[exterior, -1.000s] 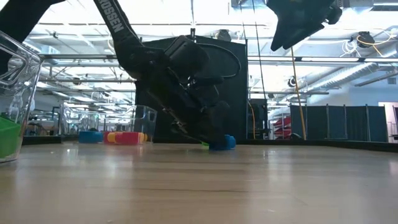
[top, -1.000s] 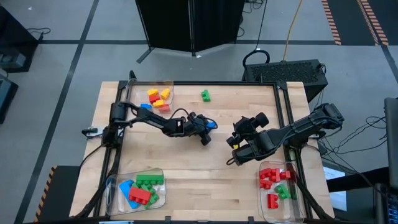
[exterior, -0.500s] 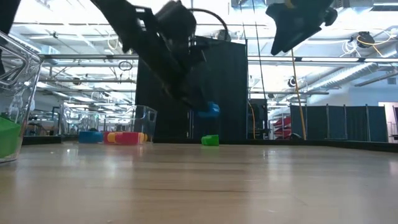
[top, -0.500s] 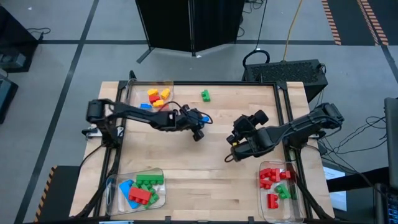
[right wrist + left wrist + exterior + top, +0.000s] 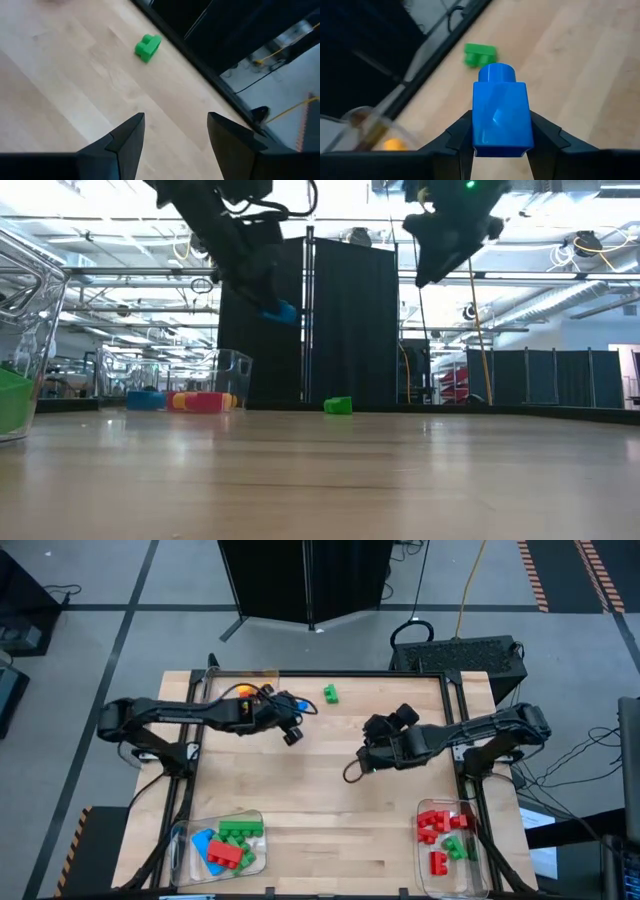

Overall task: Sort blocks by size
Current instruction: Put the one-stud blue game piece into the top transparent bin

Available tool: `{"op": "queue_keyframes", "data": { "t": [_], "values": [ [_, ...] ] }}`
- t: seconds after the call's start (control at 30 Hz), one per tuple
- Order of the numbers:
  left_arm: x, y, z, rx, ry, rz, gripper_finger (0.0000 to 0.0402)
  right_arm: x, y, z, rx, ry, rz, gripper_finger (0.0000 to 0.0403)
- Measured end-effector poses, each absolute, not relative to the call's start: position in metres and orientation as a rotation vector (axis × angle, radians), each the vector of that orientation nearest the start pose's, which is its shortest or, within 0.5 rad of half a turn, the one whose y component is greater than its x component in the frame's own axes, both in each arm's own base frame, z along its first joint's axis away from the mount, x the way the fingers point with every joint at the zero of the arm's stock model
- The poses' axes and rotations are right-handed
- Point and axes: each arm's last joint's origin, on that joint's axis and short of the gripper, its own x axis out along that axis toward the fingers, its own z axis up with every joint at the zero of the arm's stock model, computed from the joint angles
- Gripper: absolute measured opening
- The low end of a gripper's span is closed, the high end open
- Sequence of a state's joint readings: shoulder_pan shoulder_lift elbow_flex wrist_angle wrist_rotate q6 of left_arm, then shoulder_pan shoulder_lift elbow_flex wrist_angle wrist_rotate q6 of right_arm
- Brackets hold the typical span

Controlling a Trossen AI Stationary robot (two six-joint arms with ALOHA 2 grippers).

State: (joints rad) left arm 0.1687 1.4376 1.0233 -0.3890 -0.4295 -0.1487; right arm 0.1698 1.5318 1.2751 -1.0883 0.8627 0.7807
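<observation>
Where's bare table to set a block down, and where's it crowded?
Bare wood across the middle, between the near-left tray and near-right tray, and under both raised arms. Far edge is open apart from one green block. Crowded: the far-left tray, where the left gripper, jaws shut on a blue block, hangs. Right gripper hangs open mid-table.

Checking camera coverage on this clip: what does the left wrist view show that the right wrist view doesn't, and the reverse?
Only the left wrist view shows the small blue block clamped between the left gripper fingers, plus the corner of a clear tray with something orange inside.

Only the right wrist view shows the right gripper, open with nothing between its fingers, and a yellow cable on the floor beyond the table.

Both show the lone green block lying on the wooden table near its dark edge.
</observation>
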Motion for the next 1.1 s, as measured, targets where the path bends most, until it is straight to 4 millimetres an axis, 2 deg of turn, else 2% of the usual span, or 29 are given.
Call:
{"op": "queue_keyframes", "data": {
  "t": [0.13,0.37,0.57,0.77,0.9,1.1],
  "values": [
    [0.274,0.071,0.264,-0.022,0.774,0.665,0.0137,0.292,0.007,0.280,0.035,0.874,-0.912,0.0205],
    [0.229,0.090,0.265,-0.084,0.772,0.739,0.0137,0.312,-0.033,0.287,0.143,0.799,-0.786,0.0205],
    [0.193,0.103,0.256,-0.138,0.766,0.821,0.0137,0.316,-0.066,0.291,0.253,0.736,-0.753,0.0205],
    [0.172,0.117,0.234,-0.179,0.820,0.905,0.0137,0.317,-0.106,0.295,0.381,0.632,-0.736,0.0205],
    [0.163,0.125,0.223,-0.232,0.857,0.889,0.0137,0.323,-0.130,0.284,0.430,0.621,-0.691,0.0205],
    [0.154,0.136,0.222,-0.307,0.839,0.879,0.0140,0.340,-0.170,0.248,0.449,0.706,-0.702,0.0205]
  ]
}}
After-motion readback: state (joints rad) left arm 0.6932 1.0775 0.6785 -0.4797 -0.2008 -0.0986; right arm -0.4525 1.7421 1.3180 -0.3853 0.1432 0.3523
